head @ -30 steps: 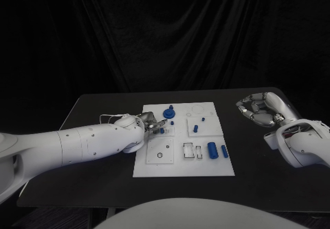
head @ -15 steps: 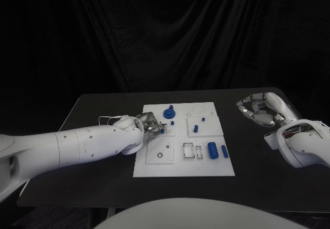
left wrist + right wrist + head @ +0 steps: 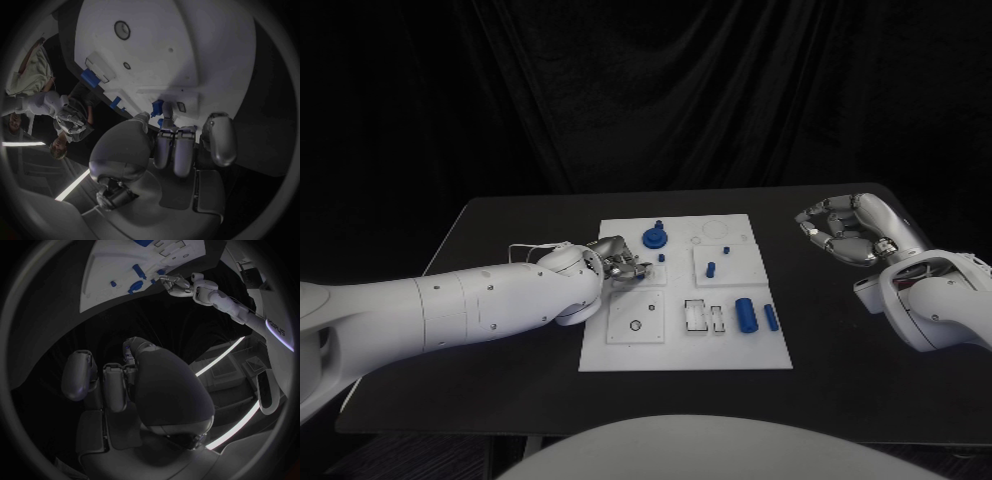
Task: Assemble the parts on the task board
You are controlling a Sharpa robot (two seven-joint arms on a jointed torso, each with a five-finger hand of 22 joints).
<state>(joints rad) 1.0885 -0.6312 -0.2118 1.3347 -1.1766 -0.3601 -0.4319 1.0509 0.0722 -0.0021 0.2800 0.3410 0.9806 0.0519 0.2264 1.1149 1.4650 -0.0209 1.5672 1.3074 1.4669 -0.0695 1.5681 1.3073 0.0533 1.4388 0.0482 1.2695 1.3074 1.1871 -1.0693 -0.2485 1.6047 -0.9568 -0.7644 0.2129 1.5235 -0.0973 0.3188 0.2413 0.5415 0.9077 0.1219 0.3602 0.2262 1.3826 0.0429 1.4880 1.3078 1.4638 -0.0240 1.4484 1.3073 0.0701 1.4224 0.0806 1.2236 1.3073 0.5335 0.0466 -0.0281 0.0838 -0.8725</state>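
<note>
While my left hand (image 3: 617, 258) sits over the left side of the white board (image 3: 682, 345), fingertips (image 3: 164, 134) drawn together at a small blue peg (image 3: 157, 107), I cannot tell if they truly pinch it. If the hold is shallow, I judge the peg could tip or slip beside its hole. Other blue parts (image 3: 746, 313) lie further right on the board. My right hand (image 3: 845, 230) hangs curled and empty off the board. Since a second ago, the left fingers have stayed drawn together.

No label reads for certain (faint lettering on the left arm (image 3: 275, 330)).
</note>
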